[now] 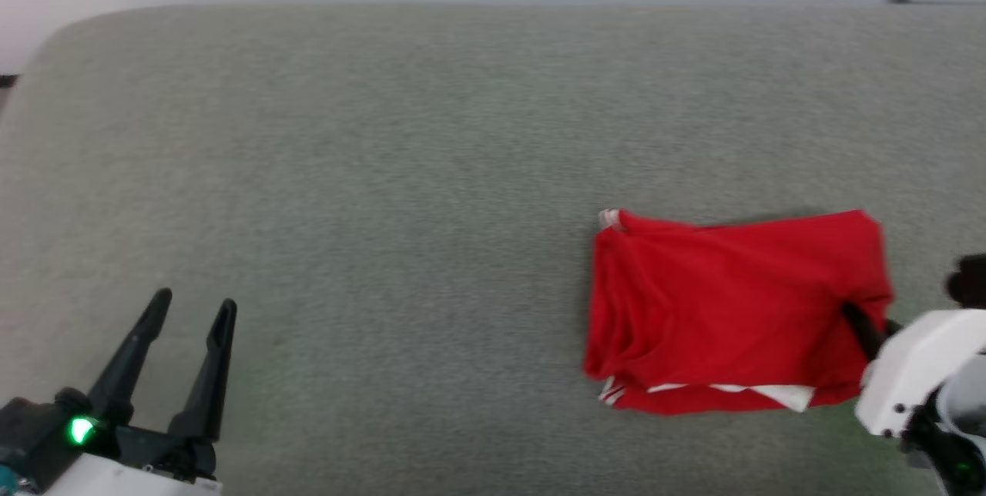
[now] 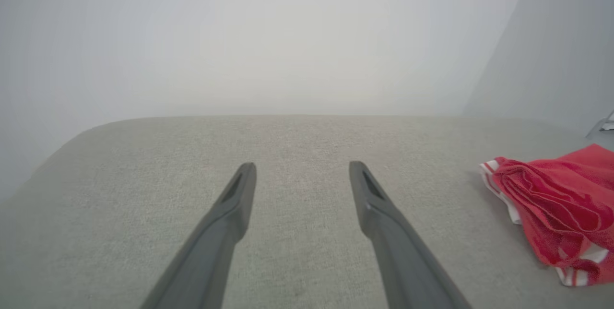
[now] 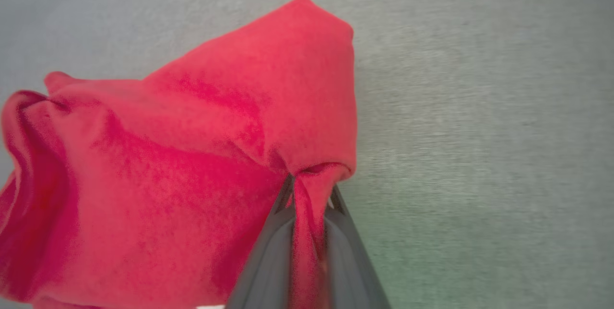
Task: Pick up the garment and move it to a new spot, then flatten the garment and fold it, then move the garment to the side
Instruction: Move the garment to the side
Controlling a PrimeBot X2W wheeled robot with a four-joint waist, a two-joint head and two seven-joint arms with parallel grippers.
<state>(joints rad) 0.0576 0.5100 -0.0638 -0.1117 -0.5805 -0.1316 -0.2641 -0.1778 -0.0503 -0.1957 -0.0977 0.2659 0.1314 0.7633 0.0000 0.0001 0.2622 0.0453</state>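
While the left claw (image 1: 194,299) gapes far off, the right claw (image 3: 312,188) pinches the garment (image 1: 732,303) by its edge.

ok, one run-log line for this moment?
garment: folded, on grey surface | right end effector: shut on garment's right edge | left end effector: open, empty, clear of garment | step: likely move to side

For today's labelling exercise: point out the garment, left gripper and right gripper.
garment (image 1: 716,303), head view, middle of red fabric.
left gripper (image 1: 194,299), head view, midway between open fingertips.
right gripper (image 3: 311,186), right wrist view, between fingertips pinching the garment.
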